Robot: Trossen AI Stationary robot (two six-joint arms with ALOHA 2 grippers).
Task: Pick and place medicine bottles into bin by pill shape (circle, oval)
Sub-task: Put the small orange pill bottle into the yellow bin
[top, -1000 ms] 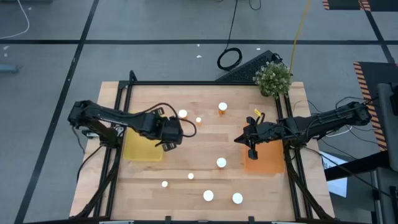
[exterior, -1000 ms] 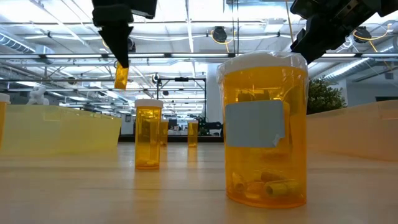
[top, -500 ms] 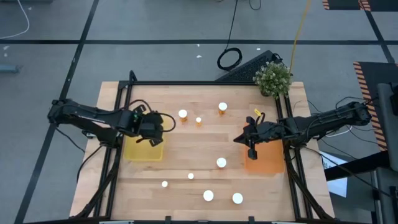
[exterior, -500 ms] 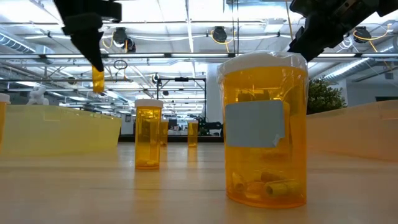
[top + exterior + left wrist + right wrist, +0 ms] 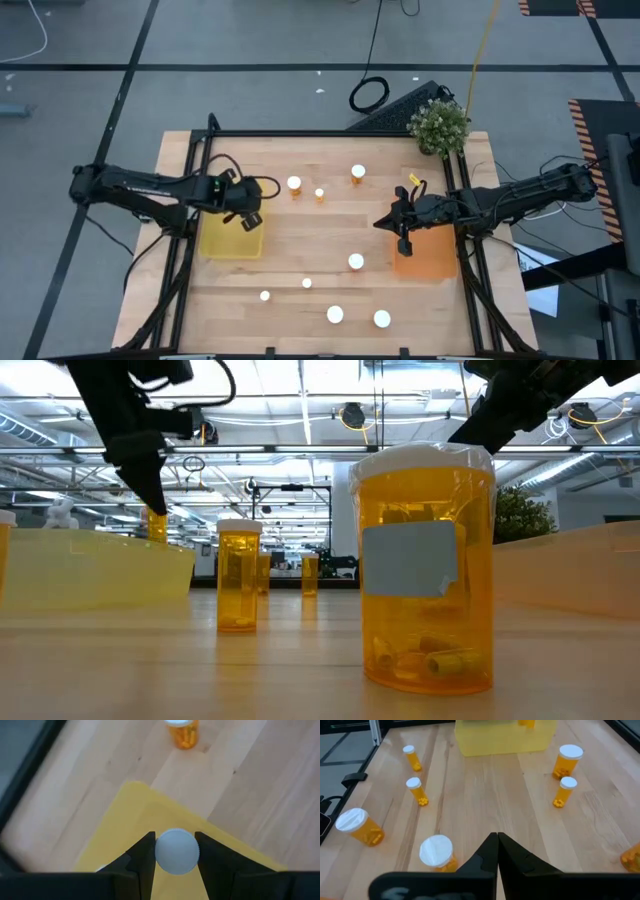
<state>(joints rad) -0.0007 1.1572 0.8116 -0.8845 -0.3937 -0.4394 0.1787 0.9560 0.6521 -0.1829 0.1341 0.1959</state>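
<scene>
My left gripper (image 5: 248, 218) hovers over the yellow bin (image 5: 228, 245), shut on a small amber medicine bottle (image 5: 156, 523) with a white cap (image 5: 176, 851). My right gripper (image 5: 402, 238) hangs shut and empty by the left edge of the orange bin (image 5: 428, 258). Several other medicine bottles stand upright on their bases on the wooden table. Three are toward the far side (image 5: 294, 184) (image 5: 320, 193) (image 5: 358, 173). One stands mid-table (image 5: 356, 262) and more stand near the front (image 5: 335, 315). My left gripper pinches the bottle at its white cap (image 5: 160, 852) between the two fingers, one on each side. The fingers come from above, pointing down. The bottle hangs upright below them, its amber body (image 5: 156, 525) clear above the yellow bin.
A black frame rail (image 5: 190, 215) runs along the table's left and right sides. A potted plant (image 5: 439, 125) stands at the far right corner. One wide bottle (image 5: 425, 570) stands close before the low camera. Bare wood lies mid-table between the bins.
My left gripper has carried the bottle toward the table's left edge, from beside the yellow bin to over it, and has come lower. The bottle stays upright in the hold. My right gripper has kept still.
</scene>
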